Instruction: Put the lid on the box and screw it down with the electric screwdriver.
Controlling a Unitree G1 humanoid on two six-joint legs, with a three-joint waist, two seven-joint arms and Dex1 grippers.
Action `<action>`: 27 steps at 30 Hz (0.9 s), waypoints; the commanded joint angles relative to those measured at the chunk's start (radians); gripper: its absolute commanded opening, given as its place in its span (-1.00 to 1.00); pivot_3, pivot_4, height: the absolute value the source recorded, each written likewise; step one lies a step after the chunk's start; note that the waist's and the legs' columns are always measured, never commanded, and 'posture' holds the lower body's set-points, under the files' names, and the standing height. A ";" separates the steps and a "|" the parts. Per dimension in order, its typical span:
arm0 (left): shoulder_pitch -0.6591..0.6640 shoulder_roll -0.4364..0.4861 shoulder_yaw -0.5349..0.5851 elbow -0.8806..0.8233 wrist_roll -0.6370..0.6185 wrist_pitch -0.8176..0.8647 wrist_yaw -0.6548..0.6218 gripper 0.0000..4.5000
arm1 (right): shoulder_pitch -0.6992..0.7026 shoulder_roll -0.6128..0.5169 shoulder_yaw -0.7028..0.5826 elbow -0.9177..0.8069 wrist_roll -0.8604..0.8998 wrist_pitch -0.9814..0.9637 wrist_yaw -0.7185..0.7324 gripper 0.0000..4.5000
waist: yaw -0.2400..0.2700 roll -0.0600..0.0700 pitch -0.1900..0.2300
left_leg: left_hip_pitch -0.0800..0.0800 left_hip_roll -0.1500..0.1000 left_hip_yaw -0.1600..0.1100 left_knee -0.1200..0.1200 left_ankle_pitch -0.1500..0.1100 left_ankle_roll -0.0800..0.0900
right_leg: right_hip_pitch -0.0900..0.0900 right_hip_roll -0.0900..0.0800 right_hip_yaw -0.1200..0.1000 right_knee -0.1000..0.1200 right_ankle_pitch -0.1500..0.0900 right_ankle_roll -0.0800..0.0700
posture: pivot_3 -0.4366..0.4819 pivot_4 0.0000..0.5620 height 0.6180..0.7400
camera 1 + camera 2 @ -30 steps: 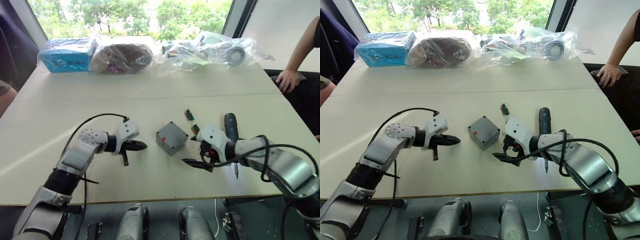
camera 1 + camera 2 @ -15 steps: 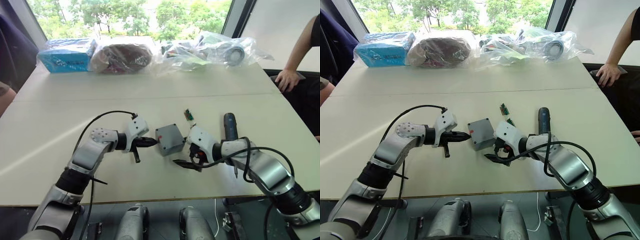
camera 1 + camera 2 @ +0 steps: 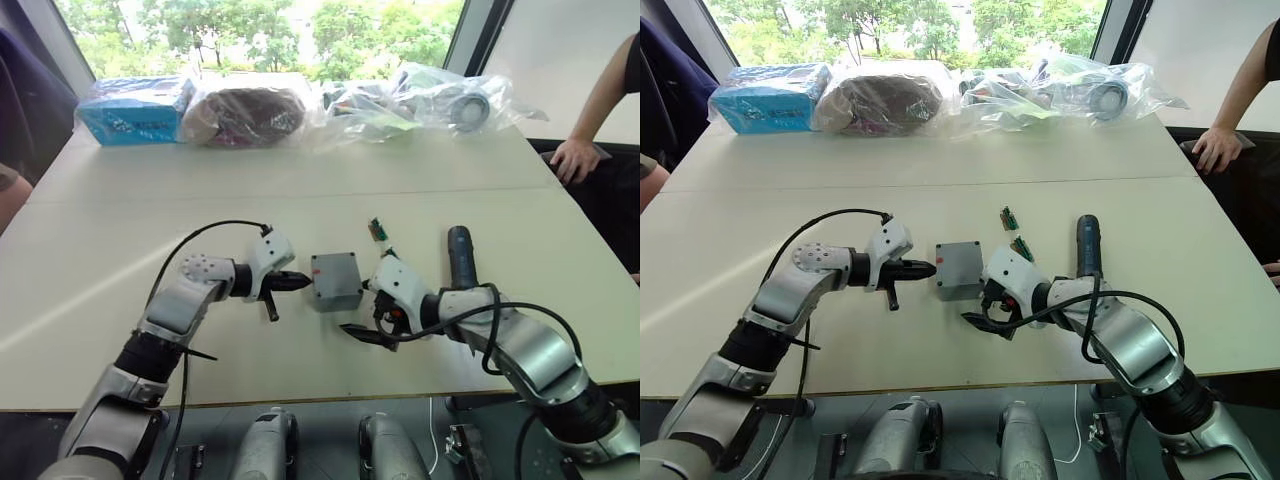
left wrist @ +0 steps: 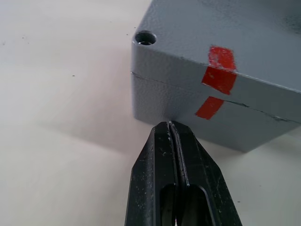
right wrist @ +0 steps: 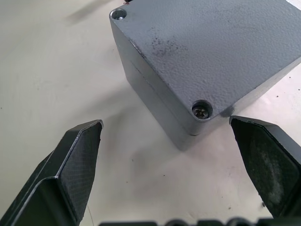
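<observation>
Both grippers flank the box (image 3: 336, 281), lid (image 5: 207, 44) on: left gripper (image 4: 171, 126) pinched closed, right gripper (image 5: 167, 136) wide. Squeeze gently; maybe one screw sits in.

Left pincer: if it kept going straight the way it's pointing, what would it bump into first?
Probably the box: the shut left pincer points at its side wall, just below the lid seam, tips close to it.

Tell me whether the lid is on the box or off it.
On. The lid sits flush atop the box, a thin seam between them; one corner hole holds a screw.
</observation>
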 commanded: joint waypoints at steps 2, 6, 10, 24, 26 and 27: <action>-0.022 -0.008 0.008 -0.018 -0.006 -0.028 -0.007 -1.00 | 0.004 0.018 -0.020 -0.060 0.012 0.002 -0.010 0.98 | 0.000 0.000 0.000 | 0.000 0.000 0.000 0.000 0.000 0.000 | 0.000 0.000 0.000 0.000 0.000 0.000 | -0.05 -0.47 1.00; -0.015 0.002 0.009 -0.037 -0.009 -0.019 -0.015 -1.00 | 0.018 0.002 -0.044 -0.079 0.013 0.011 -0.016 0.98 | 0.000 0.000 0.000 | 0.000 0.000 0.000 0.000 0.000 0.000 | 0.000 0.000 0.000 0.000 0.000 0.000 | -0.05 -0.47 1.00; -0.015 0.046 0.033 -0.062 -0.025 0.002 -0.046 -1.00 | 0.038 -0.038 -0.118 -0.115 0.032 0.024 -0.004 0.98 | 0.000 0.000 0.000 | 0.000 0.000 0.000 0.000 0.000 0.000 | 0.000 0.000 0.000 0.000 0.000 0.000 | -0.05 -0.47 1.00; -0.082 0.118 0.166 -0.157 -0.195 0.155 -0.078 -1.00 | -0.052 0.031 -0.368 0.099 0.092 -0.060 -0.073 0.98 | 0.000 0.000 0.000 | 0.000 0.001 -0.001 0.004 0.000 0.000 | 0.000 0.000 0.000 0.004 0.000 0.000 | -0.05 -0.47 1.00; -0.093 0.104 0.159 -0.183 -0.204 0.170 -0.061 -1.00 | -0.078 0.063 -0.337 0.192 0.055 -0.107 -0.090 0.98 | 0.000 -0.001 0.000 | 0.000 0.000 0.000 0.006 0.000 0.000 | 0.001 0.001 0.000 0.005 0.000 0.000 | -0.05 -0.47 1.00; -0.096 0.098 0.158 -0.192 -0.208 0.177 -0.054 -1.00 | -0.084 0.073 -0.326 0.224 0.043 -0.126 -0.091 0.98 | 0.000 -0.001 0.000 | 0.000 0.000 0.000 0.006 0.000 0.000 | 0.001 0.001 0.000 0.006 0.000 0.000 | -0.05 -0.47 1.00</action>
